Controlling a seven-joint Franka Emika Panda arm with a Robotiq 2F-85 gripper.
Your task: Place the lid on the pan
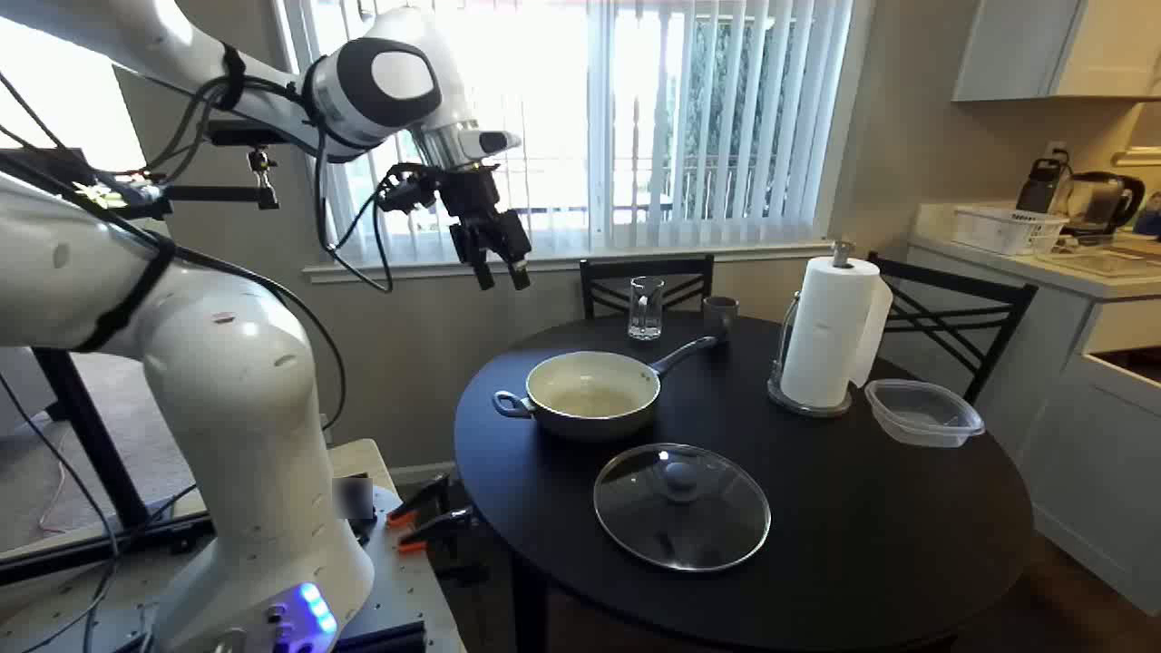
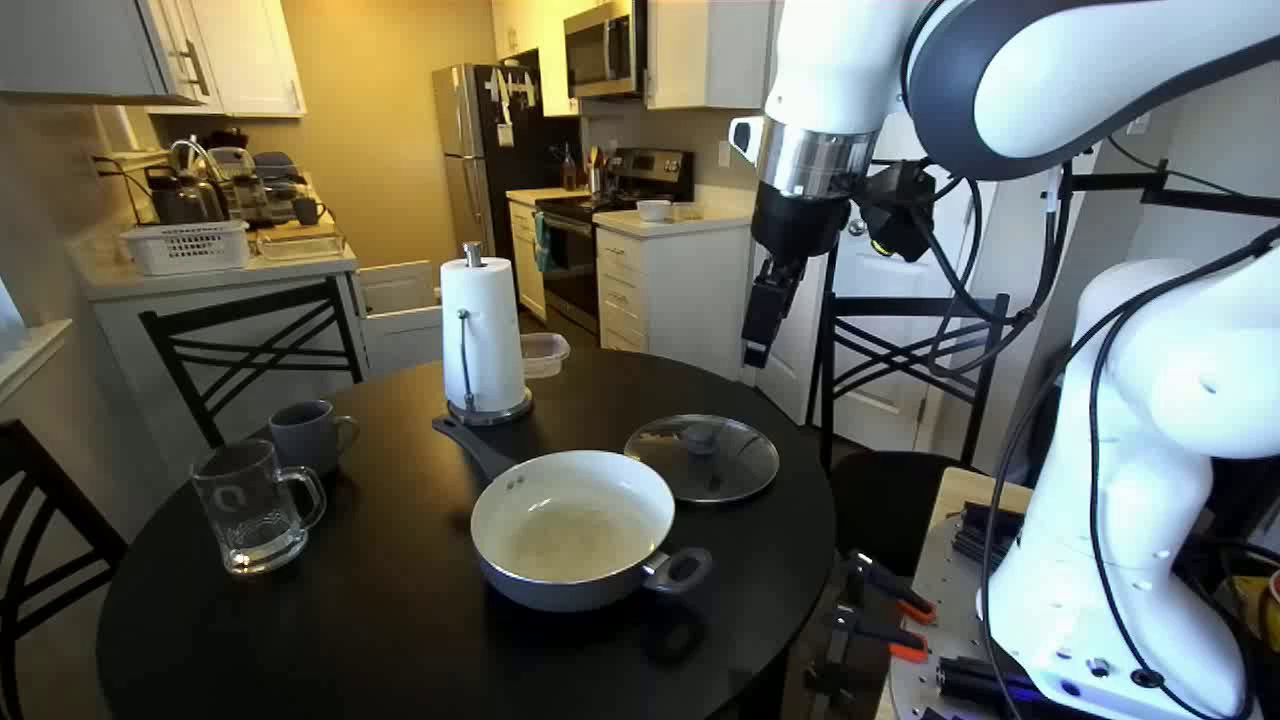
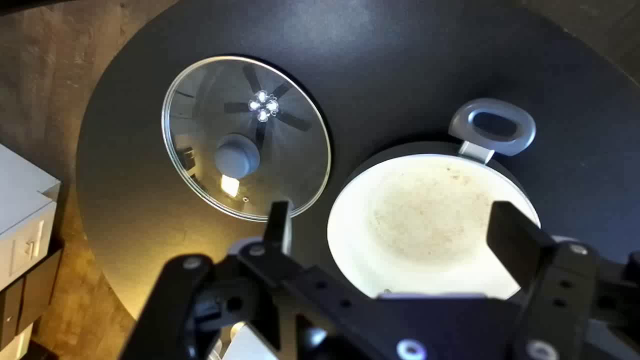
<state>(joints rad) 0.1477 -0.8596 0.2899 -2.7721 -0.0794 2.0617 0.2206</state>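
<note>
The glass lid lies flat on the dark table with its knob up; it also shows in an exterior view and in the wrist view. The pan stands upright beside it, apart from it, cream inside and uncovered; it also shows in an exterior view and in the wrist view. My gripper is open with nothing between its fingers. It is high above the table in both exterior views, touching neither lid nor pan.
On the round table stand a paper towel roll, a clear plastic container, a glass mug and a grey mug. The pan's long handle points toward the roll and mugs. Chairs surround the table.
</note>
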